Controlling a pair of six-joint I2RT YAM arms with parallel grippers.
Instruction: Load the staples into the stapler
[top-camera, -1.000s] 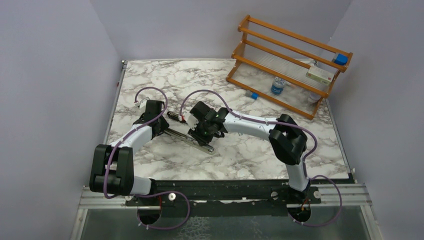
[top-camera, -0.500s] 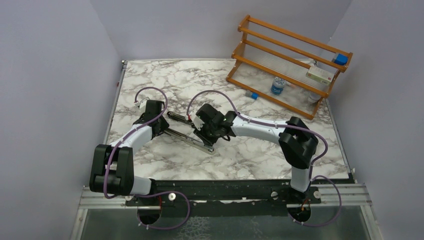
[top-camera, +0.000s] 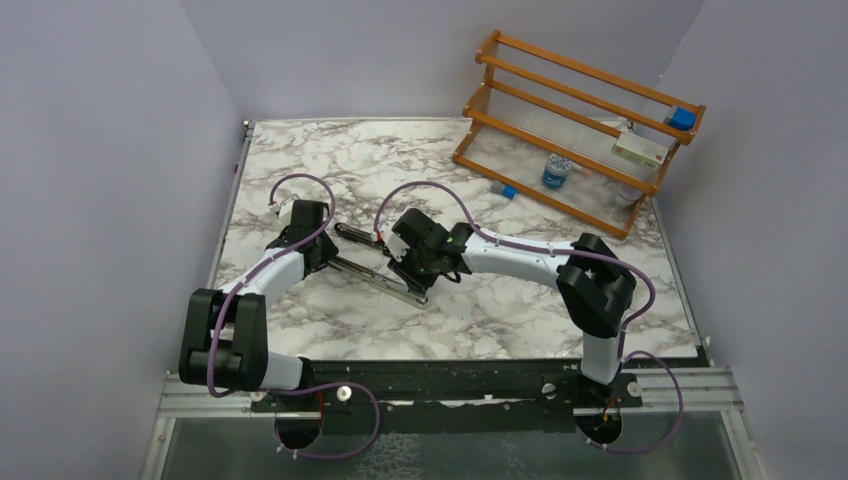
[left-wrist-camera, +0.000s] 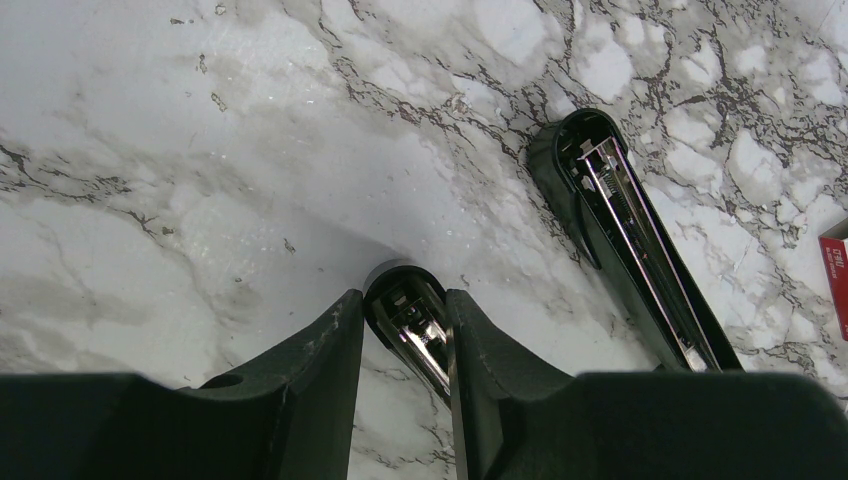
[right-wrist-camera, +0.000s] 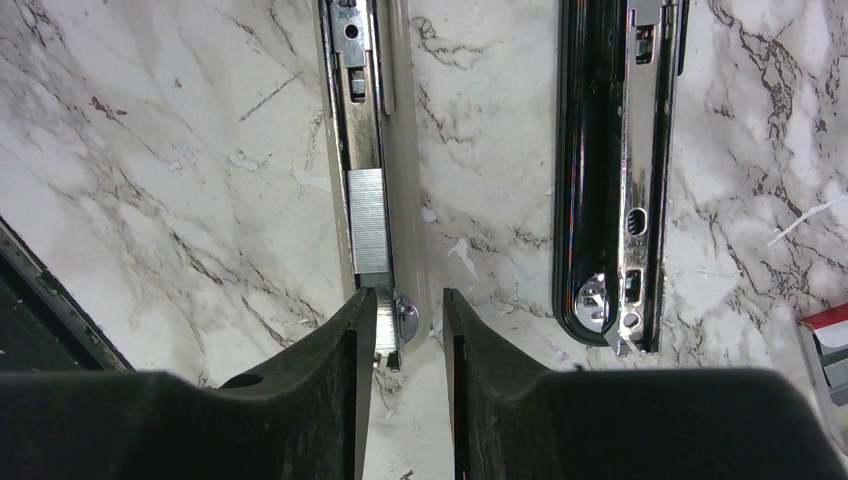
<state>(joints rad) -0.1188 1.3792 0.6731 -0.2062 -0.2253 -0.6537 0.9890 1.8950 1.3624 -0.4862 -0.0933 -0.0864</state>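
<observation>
Clamped with the left fingers (left-wrist-camera: 330, 345) on the rounded black end of the stapler (left-wrist-camera: 405, 305), touching both of its flanks. Lying flat on the marble surface (left-wrist-camera: 200, 150), opened out into two long halves. Just right of that grip in the left wrist view, the other half, hollow side up, with silver metal along its inside.

Poised with the right fingers (right-wrist-camera: 335, 345) at the near end of the silver channel (right-wrist-camera: 350, 100), parted a little. Most likely not pinching anything there. Astride the channel's right-hand wall. Seated in that channel, just ahead of the fingertips, a short silver-grey strip of staples (right-wrist-camera: 369, 225), its near end reaching in beside the left-hand finger. Parallel to it, apart across a band of marble, the glossy black half.

At the right edge of both wrist views, a sliver of the red staples box (right-wrist-camera: 826, 318), near the stapler but apart from it.

Seen from above: set between the two arms, left of the surface's middle, slanting from far left to near right. Well apart, at the far right corner, a wooden rack (top-camera: 580, 110) with a small bottle (top-camera: 556, 172) and blue blocks (top-camera: 681, 118).
</observation>
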